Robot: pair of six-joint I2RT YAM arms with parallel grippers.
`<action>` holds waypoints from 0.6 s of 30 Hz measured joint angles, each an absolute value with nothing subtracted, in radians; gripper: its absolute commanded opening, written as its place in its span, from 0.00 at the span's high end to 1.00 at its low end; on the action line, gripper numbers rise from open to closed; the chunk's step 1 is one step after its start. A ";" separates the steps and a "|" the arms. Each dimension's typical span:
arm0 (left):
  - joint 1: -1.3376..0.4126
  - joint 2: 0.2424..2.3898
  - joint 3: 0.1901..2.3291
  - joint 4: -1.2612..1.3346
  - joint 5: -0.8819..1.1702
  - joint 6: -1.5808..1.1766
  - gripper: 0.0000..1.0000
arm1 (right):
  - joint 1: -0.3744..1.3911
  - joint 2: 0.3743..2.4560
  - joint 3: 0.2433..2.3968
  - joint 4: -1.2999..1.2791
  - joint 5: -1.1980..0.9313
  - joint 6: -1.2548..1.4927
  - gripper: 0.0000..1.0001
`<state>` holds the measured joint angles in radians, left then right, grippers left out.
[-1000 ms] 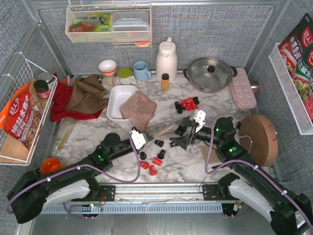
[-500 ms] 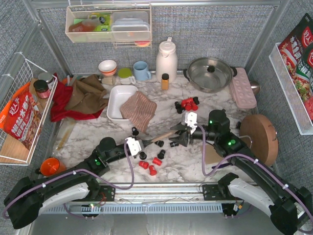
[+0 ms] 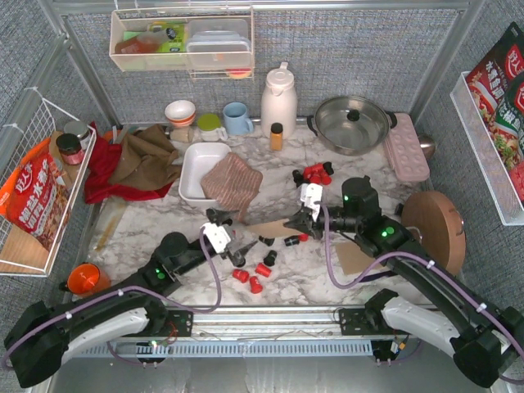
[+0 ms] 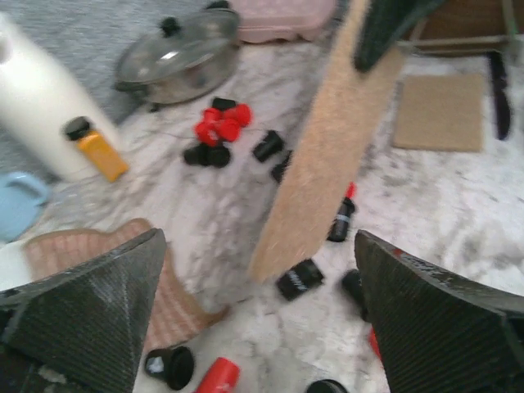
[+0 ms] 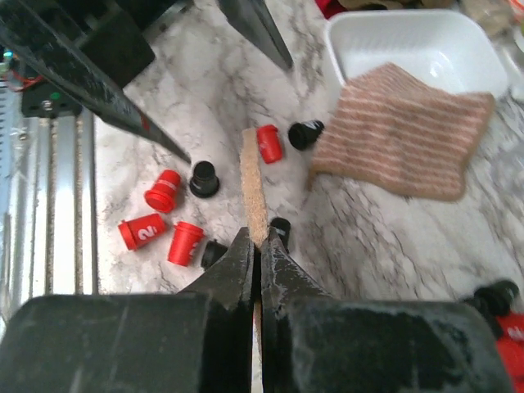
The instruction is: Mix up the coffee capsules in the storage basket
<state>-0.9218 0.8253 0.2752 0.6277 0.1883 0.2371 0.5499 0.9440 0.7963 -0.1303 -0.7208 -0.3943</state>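
Note:
Red and black coffee capsules (image 3: 262, 268) lie loose on the marble, with a cluster (image 3: 315, 172) farther back; none lies in the white storage basket (image 3: 196, 164). A striped cloth (image 3: 233, 184) covers the basket's right part. My right gripper (image 3: 293, 225) (image 5: 255, 237) is shut on a thin cork sheet (image 5: 254, 188) (image 4: 327, 155), held edge-up above capsules (image 5: 185, 242). My left gripper (image 3: 233, 233) (image 4: 259, 246) stands open at the sheet's far end, holding nothing; capsules (image 4: 299, 278) lie between and beyond its fingers (image 4: 82, 311).
An amber bottle (image 3: 277, 135), white thermos (image 3: 278, 98), lidded pot (image 3: 352, 123) and pink tray (image 3: 405, 155) line the back. A round wooden board (image 3: 434, 233) and a square cork mat (image 3: 352, 258) sit right. Red and brown cloths (image 3: 135, 160) lie left, an orange cup (image 3: 82, 277) near left.
The right gripper turned and shut on the cork sheet. The left gripper, shut before, has opened and let go of the sheet's end.

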 measured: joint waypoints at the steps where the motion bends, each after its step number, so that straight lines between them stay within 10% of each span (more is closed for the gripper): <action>1: -0.922 0.812 0.273 0.632 0.159 0.226 0.01 | 0.550 0.933 0.790 -0.130 -0.692 -0.384 1.00; 18: -0.921 0.592 0.355 0.360 -0.645 -0.099 0.01 | 0.542 0.826 0.638 0.020 0.641 -0.231 1.00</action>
<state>-0.9211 0.5919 0.3550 0.3599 -0.6453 -0.0994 0.5415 0.8257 0.6380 0.0196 0.6415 -0.2310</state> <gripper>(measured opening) 0.992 0.003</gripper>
